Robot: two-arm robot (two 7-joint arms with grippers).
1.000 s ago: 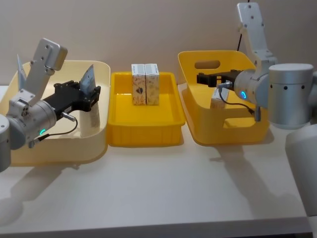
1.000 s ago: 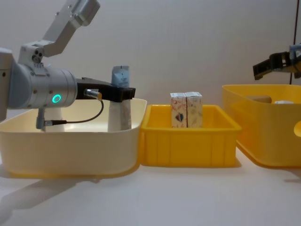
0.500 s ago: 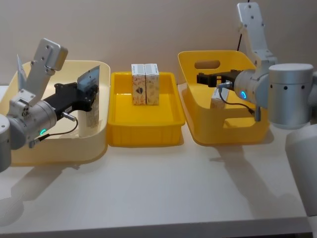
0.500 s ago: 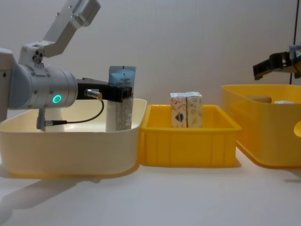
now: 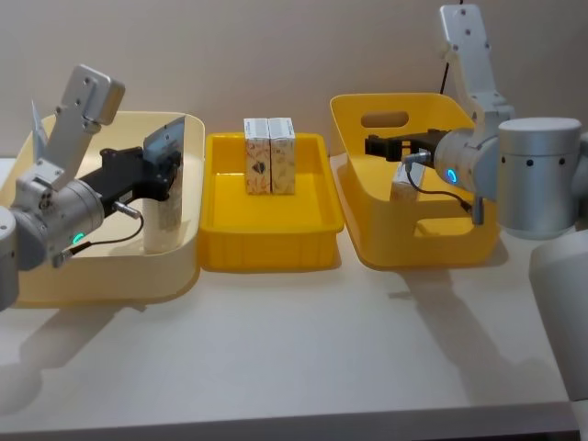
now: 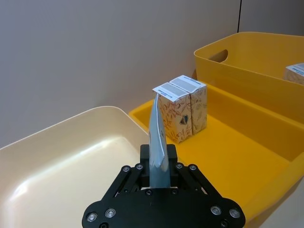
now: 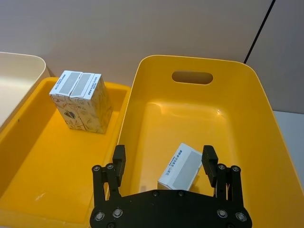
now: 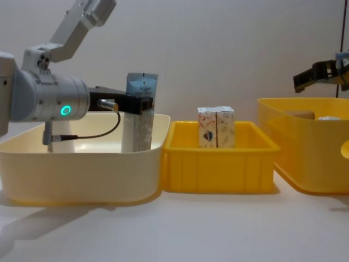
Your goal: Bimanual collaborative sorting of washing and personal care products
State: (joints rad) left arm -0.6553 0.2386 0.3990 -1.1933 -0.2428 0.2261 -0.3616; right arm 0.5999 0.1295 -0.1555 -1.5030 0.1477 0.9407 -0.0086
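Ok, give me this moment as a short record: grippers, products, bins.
left gripper: shut on tube, over cream bin
tube: upright, crimped end up, lower end inside cream bin
right gripper: open, above yellow bin
yellow bin: one box upright
tray: two boxes upright, side by side, touching

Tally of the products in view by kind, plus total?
Squeeze tubes: 2, one in the left gripper, over the cream bin, one standing in that bin behind the arm.
Cardboard boxes: 3, two in the yellow tray, one in the yellow bin under the right gripper.
Total: 5.
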